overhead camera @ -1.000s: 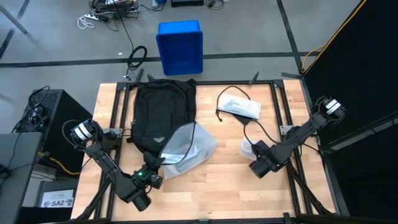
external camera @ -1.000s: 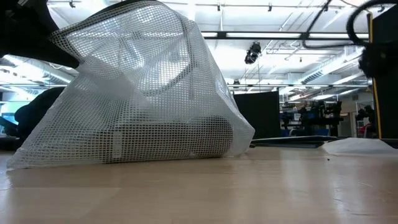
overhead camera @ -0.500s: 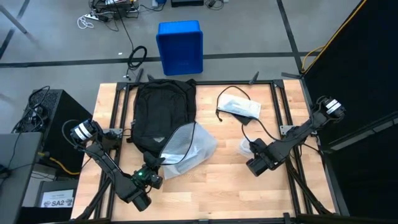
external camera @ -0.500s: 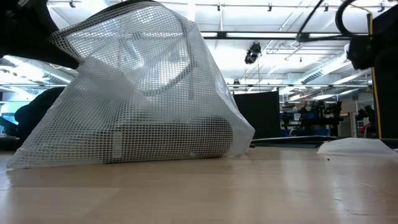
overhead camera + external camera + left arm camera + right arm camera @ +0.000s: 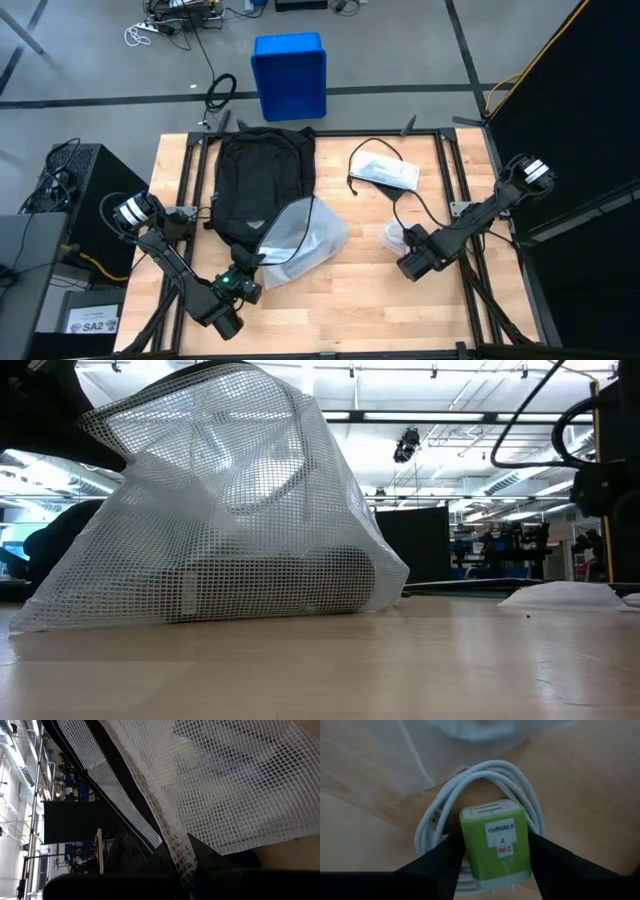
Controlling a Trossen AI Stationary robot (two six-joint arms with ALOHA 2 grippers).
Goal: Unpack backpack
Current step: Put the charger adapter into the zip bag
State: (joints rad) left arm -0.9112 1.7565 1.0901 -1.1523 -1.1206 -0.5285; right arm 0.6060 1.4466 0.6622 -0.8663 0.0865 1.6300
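backpack [image 5: 258,185] lay on the counter [image 5: 350,300] back-left, long axis front to back. left pincer [image 5: 243,283] was at its near end, clamped on the mesh bag [image 5: 300,238]. right pincer [image 5: 492,870] was well to the right, fingers spread either side of green charger [image 5: 495,840] and its white cable [image 5: 440,815]. backpack opening hidden under mesh

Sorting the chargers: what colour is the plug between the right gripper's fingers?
Green charger, white cable coiled round it; right wrist view shows it best.
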